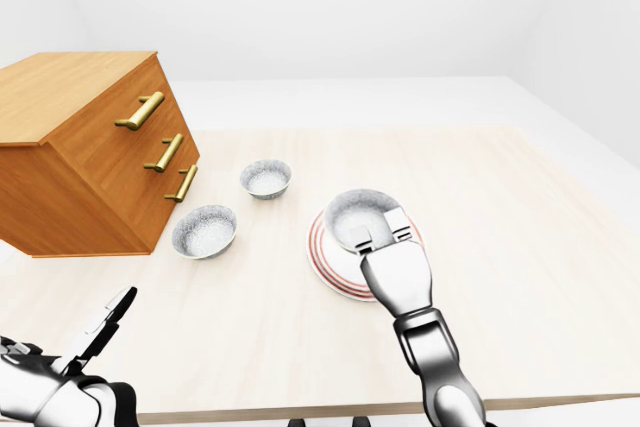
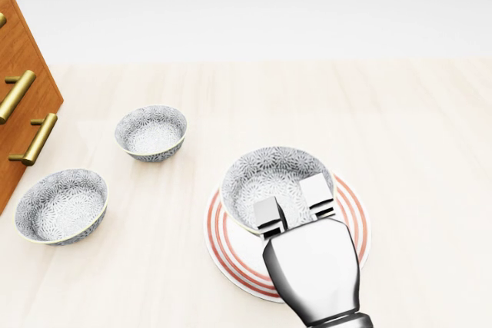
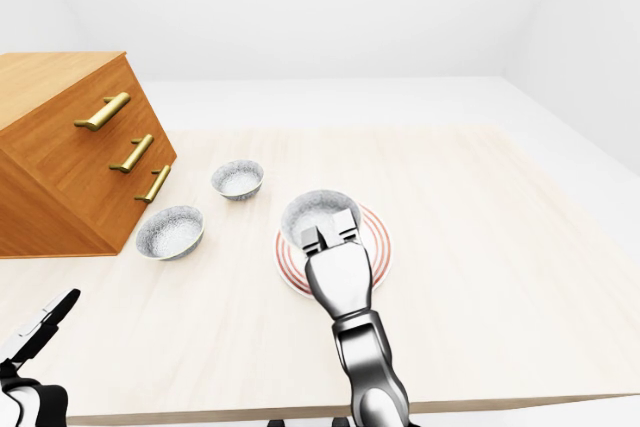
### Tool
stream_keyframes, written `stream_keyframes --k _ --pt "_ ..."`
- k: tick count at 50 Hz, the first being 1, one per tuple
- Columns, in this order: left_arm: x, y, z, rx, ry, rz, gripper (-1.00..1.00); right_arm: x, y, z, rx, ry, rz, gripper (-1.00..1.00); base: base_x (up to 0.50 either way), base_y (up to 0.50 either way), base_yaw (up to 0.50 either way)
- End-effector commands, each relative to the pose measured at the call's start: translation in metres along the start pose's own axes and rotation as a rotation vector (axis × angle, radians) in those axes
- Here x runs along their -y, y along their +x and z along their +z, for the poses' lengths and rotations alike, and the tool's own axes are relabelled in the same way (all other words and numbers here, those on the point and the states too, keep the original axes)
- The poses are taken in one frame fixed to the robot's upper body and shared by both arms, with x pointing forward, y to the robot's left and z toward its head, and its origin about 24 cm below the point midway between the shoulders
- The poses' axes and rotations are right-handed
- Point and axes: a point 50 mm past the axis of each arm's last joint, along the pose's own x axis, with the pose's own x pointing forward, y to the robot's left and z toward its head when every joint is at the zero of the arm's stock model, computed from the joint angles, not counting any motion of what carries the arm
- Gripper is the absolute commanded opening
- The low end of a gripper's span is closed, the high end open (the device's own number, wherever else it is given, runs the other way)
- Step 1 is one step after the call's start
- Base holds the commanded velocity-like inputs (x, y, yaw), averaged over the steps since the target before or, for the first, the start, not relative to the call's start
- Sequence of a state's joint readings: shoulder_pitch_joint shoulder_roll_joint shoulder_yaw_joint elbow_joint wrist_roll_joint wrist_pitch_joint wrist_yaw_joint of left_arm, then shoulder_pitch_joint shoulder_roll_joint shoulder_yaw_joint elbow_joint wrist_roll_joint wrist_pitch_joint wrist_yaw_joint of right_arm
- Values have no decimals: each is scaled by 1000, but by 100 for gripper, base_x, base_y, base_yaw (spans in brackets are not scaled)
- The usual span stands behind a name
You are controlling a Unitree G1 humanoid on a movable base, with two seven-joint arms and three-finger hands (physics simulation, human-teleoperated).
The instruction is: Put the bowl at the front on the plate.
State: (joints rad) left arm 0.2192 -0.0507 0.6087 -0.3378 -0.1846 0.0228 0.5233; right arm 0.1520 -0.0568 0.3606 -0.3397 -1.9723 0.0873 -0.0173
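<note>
Head view: close, steep look down on counter (image 2: 415,113), chest (image 2: 19,44) cropped at left edge. Eye views: farther back, wider, shallower; both share whole counter, chest, plate (image 1: 322,252).

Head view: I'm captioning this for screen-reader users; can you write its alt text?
The robot's right hand grips the rim of a patterned bowl over a red-ringed plate on a pale table. Two matching bowls stand to the left, near a wooden chest with brass handles at the left edge.
</note>
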Motion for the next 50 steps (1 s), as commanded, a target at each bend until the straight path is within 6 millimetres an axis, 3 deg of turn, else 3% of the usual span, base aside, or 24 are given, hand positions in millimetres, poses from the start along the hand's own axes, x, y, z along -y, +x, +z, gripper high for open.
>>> stream_keyframes --k 1,15,25,28,41,50 --pt "-1 0 1 1 0 3 100 5 0 -4 -44 22 -37 -100 0 0 0" --pt "-1 0 1 0 0 3 100 6 1 -5 -51 27 -42 -100 0 0 0" --pt "0 0 0 1 3 3 100 -9 -2 -3 -28 3 11 -100 0 0 0" --pt "1 0 -2 2 4 0 100 -20 -5 9 135 -98 72 -100 0 0 0" --pt "1 0 -2 4 2 -1 100 -25 1 -1 -25 4 55 -100 0 0 0" --pt "0 0 -1 5 0 0 100 -17 -1 -15 -129 133 -22 -100 0 0 0"
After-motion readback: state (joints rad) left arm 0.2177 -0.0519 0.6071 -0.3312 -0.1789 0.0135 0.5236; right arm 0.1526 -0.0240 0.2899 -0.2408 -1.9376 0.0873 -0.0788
